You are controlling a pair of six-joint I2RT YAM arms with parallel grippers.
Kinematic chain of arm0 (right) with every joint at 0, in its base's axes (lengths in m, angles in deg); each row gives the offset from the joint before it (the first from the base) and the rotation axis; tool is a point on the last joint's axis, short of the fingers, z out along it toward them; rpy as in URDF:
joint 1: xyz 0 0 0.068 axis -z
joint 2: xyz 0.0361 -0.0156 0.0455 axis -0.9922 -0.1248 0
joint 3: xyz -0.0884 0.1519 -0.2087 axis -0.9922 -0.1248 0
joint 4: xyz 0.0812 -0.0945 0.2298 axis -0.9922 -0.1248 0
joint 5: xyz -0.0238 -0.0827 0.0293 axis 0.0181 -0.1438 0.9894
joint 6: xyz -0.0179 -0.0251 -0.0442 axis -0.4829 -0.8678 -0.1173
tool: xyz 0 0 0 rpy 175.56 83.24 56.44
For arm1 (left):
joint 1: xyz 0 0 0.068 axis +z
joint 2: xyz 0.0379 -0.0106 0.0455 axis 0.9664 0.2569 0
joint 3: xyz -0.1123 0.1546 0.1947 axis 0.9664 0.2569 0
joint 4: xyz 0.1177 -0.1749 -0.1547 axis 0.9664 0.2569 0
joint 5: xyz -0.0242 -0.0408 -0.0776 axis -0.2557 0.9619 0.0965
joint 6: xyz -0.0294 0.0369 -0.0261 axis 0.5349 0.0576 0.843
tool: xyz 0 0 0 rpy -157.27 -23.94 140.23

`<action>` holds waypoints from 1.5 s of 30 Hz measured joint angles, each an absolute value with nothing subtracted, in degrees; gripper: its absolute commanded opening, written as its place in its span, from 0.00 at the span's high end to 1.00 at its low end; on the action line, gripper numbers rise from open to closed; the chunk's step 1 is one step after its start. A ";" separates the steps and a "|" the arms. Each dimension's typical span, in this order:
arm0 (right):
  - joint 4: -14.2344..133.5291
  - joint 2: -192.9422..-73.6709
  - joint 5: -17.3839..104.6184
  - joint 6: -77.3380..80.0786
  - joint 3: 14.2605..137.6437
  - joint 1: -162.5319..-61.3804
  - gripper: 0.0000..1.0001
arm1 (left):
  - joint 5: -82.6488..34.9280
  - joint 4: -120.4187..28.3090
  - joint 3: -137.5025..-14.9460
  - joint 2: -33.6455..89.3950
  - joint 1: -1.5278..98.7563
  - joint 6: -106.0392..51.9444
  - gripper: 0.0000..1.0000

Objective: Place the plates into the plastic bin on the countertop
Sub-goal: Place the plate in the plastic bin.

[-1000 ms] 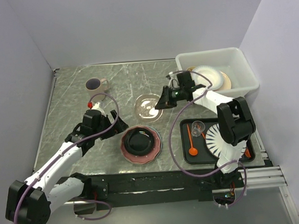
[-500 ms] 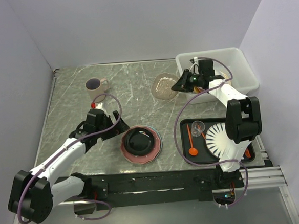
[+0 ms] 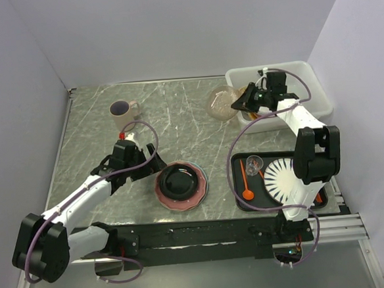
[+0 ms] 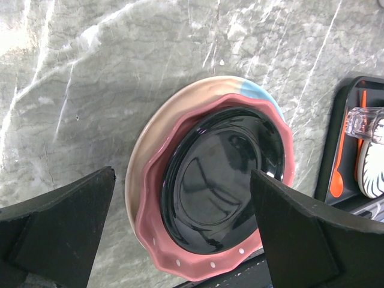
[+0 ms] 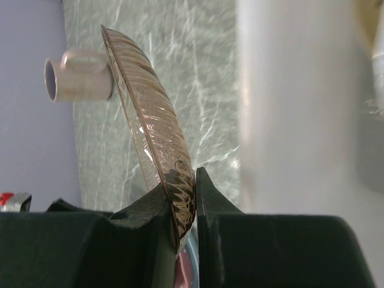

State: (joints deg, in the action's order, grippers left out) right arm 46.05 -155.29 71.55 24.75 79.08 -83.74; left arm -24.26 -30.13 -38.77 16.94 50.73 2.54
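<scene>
Stack of three plates (image 4: 210, 198) faces open left hand (image 3: 148, 161); right hand (image 5: 182, 192) grips one plate (image 5: 150, 108).

A: Stack at 6 o'clock?
B: Glossy black plate (image 4: 219, 180) on a pink plate (image 4: 180, 264) with white rim dots, on a cream plate (image 4: 144, 162) with a blue patch.
A: 1 o'clock?
B: Clear brownish glass plate (image 5: 147, 114), wavy ripples. Translucent white plastic bin (image 3: 317, 92).
A: Rest?
B: Grey-green countertop (image 3: 170, 112), white veins. Cream mug (image 3: 127, 110), dark purple inside, 11 o'clock. Black tray (image 3: 234, 180) at 4 o'clock: white plate (image 3: 283, 177) with black radial stripes, orange spoon (image 3: 247, 193).
</scene>
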 measured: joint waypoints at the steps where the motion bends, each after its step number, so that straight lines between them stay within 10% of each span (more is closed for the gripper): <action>1: 46.02 -155.29 71.11 24.77 79.34 -83.08 1.00 | -24.18 -30.21 -38.77 17.26 50.73 2.54 0.01; 45: 46.11 -155.29 65.97 27.55 82.14 -67.78 1.00 | -23.98 -30.98 -41.68 22.51 50.73 0.99 0.01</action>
State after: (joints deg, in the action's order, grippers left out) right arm 46.11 -155.29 65.97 27.55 82.14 -67.78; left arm -23.98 -30.98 -41.68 22.51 50.73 0.99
